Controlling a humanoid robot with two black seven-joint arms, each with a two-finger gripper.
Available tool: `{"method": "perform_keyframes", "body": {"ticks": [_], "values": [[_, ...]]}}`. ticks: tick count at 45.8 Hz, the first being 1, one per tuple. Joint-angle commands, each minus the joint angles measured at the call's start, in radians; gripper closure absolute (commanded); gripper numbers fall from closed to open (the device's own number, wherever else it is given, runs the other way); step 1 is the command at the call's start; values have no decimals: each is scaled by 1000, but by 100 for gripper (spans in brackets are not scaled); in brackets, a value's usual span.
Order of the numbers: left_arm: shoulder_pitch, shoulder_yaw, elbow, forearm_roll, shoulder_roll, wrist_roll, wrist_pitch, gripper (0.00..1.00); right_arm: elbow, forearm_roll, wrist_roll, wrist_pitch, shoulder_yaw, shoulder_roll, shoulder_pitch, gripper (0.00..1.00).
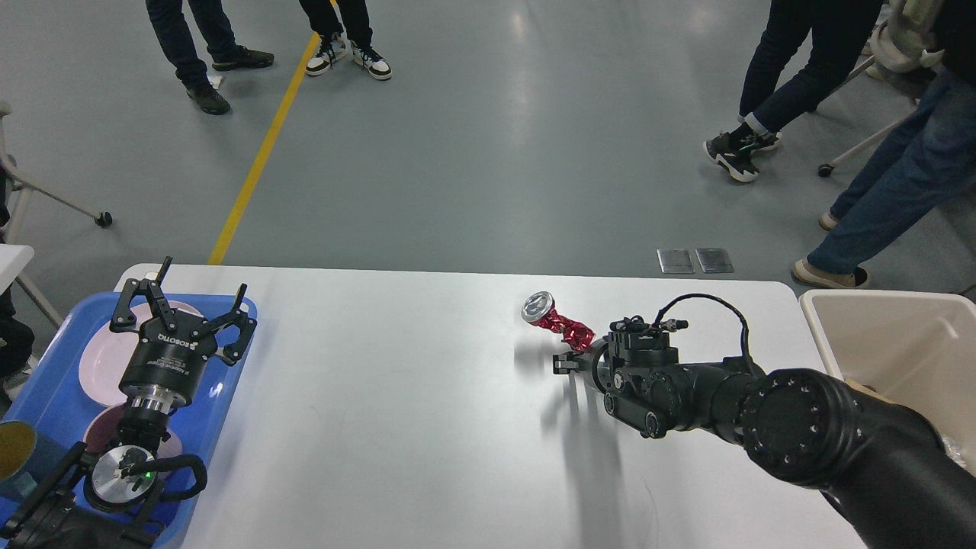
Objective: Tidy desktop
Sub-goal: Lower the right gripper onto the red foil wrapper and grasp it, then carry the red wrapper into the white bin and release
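I was partway through clearing the wide white matte desktop [396, 396], which filled the lower view. My right gripper [570, 358] was clamped on a crushed red metal can [555, 321], still low down, close to the desktop. I judged the next move was carrying it to the beige plastic bin [884, 335] just off the desktop's right edge; its contents were mostly hidden. My left gripper [183, 309] hung spread open over a blue plastic tray [46, 396] at the desktop's left edge, holding pale plates [99, 366].
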Motion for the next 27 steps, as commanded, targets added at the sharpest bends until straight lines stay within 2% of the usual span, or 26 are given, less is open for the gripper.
{"method": "perform_keyframes", "body": {"ticks": [1, 12, 19, 23, 27], "values": [[0, 0, 0, 0, 0, 0, 0, 4, 1, 1, 0, 3, 1, -3, 1, 100], [0, 0, 0, 0, 0, 0, 0, 4, 46, 45, -12, 18, 7, -9, 57, 100], [0, 0, 0, 0, 0, 0, 0, 4, 230, 59, -52, 66, 8, -129, 200, 100], [-1, 0, 0, 0, 0, 0, 0, 4, 344, 62, -68, 145, 7, -181, 300, 100], [0, 0, 0, 0, 0, 0, 0, 4, 442, 89, -71, 295, 2, -239, 419, 100]]}}
